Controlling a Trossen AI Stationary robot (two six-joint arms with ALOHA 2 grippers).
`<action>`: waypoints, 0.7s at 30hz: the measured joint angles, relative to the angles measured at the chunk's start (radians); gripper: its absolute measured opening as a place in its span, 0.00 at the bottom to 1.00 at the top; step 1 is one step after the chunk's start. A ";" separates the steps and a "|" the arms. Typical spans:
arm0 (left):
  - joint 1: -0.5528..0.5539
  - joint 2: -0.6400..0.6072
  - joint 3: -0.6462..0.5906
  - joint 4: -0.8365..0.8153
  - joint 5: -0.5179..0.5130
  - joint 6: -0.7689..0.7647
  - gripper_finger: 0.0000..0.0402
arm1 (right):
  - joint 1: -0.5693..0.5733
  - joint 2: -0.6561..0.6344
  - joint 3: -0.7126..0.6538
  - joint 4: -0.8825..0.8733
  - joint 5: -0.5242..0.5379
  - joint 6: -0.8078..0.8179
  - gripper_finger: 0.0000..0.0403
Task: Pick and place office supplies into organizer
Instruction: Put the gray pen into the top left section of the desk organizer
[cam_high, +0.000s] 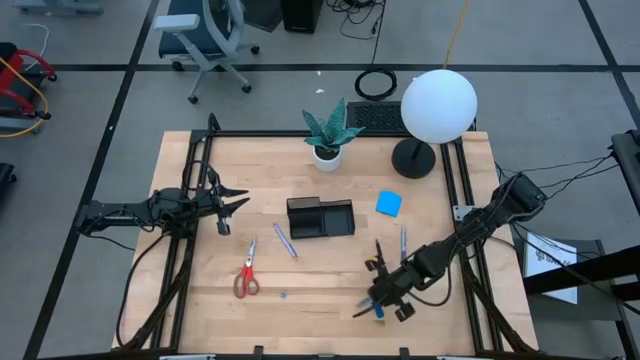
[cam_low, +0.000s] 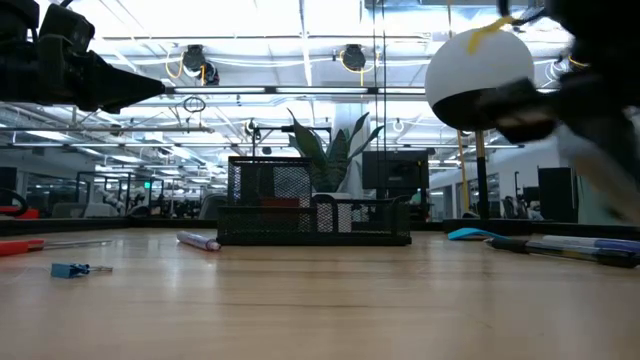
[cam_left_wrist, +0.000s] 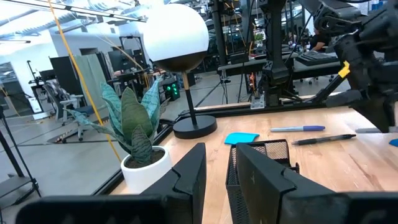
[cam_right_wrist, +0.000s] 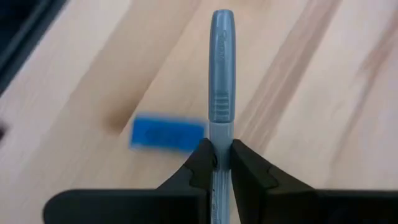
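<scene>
My right gripper (cam_right_wrist: 221, 155) hangs over the table's near right part (cam_high: 378, 300), shut on a grey-blue pen (cam_right_wrist: 221, 74). A small blue block (cam_right_wrist: 166, 134) lies on the wood below it. The black organizer (cam_high: 321, 218) stands at the table's middle. A purple pen (cam_high: 286, 241) and red-handled scissors (cam_high: 247, 270) lie to its near left. The square blue note pad (cam_high: 389, 204) and two pens (cam_high: 403, 240) lie to its right. My left gripper (cam_high: 228, 205) waits open, level, at the left. My right gripper pinches the pen's barrel (cam_right_wrist: 221, 140) between its two fingers, just behind the ribbed cap. The pen lies along the fingers, and its capped end (cam_right_wrist: 222, 25) sticks out ahead of the fingertips. The fingers slant down from the table's right side.
A potted green plant (cam_high: 327, 135) and a lamp with a white globe (cam_high: 438, 105) on a black round base (cam_high: 413, 158) stand at the far edge. A tiny blue item (cam_high: 284, 295) lies near the scissors. Bare wood stretches along the near edge.
</scene>
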 joint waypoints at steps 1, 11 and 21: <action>0.000 0.000 0.000 0.000 0.000 0.000 0.24 | -0.013 0.000 0.000 0.034 0.011 -0.020 0.06; 0.000 0.000 0.000 0.000 0.000 0.000 0.24 | -0.164 0.000 0.001 0.323 0.034 -0.176 0.06; 0.000 0.000 0.000 0.000 0.000 0.000 0.24 | -0.326 0.000 0.001 0.580 0.028 -0.255 0.06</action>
